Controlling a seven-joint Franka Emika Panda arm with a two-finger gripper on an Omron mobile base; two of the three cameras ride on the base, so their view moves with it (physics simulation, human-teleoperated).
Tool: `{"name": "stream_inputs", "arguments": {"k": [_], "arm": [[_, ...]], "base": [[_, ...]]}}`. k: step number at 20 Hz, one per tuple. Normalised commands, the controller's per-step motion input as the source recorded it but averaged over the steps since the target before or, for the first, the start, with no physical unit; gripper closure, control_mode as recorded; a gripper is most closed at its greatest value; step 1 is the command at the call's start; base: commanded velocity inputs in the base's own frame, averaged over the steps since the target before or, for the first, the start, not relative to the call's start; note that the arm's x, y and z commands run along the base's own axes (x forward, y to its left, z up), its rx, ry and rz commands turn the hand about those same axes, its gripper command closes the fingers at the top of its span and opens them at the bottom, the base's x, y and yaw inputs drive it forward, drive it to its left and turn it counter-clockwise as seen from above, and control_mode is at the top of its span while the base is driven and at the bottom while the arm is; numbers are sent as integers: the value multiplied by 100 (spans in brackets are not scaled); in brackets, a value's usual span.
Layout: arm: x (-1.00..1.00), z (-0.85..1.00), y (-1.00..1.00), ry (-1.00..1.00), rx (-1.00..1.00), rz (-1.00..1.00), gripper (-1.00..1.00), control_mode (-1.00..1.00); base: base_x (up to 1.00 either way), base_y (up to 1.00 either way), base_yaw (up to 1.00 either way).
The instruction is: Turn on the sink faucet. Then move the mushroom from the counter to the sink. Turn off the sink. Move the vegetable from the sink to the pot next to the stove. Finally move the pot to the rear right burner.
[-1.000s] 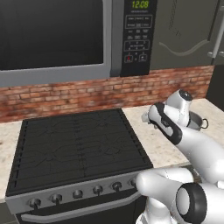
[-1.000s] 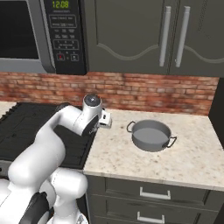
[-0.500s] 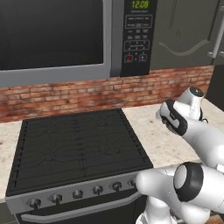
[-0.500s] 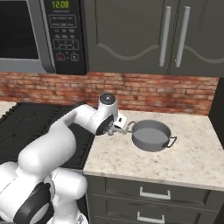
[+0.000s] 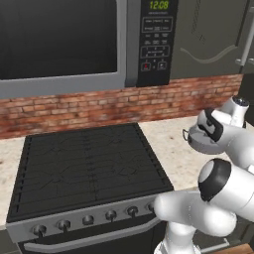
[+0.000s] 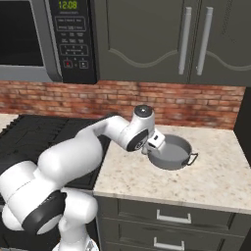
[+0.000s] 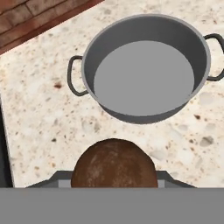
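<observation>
Speckled granite counter (image 6: 215,179) right of a black stove (image 5: 84,163), brick backsplash (image 6: 196,100) behind, microwave (image 5: 74,42) and dark cabinets (image 6: 147,39) above. Grey two-handled pot (image 7: 144,65) standing empty on the counter beside the stove, upright, both loop handles visible in the hand view. Gripper (image 7: 113,181) poised over the counter just short of the pot's near wall, jaws part-way apart and clamped on a brown mushroom (image 7: 113,168), whose rounded cap bulges between the fingers. Judged step: carrying the vegetable to the pot; release not yet due, since the cap sits outside the rim.

Risks noted:
- Early release, dropping the mushroom on the counter beside the pot, where a rounded cap could roll.
- Low approach, knocking the near rim or left handle and sliding the pot.
- Off-centre drop, striking the rim and bouncing out.

Burner transfer outstanding.
</observation>
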Motion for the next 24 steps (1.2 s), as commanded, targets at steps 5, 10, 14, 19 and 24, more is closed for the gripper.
{"name": "stream_inputs", "arguments": {"k": [5, 10, 14, 19, 24], "arm": [[18, -3, -37, 0, 0, -11, 100, -100], [33, -15, 0, 0, -1, -3, 100, -100], [27, -29, -18, 0, 0, -5, 100, -100], [28, -27, -34, 0, 0, -5, 100, -100], [40, -9, -26, 4, 0, -2, 100, -100]], "base": [[0, 0, 0], [0, 0, 0], [0, 0, 0], [0, 0, 0], [0, 0, 0]]}}
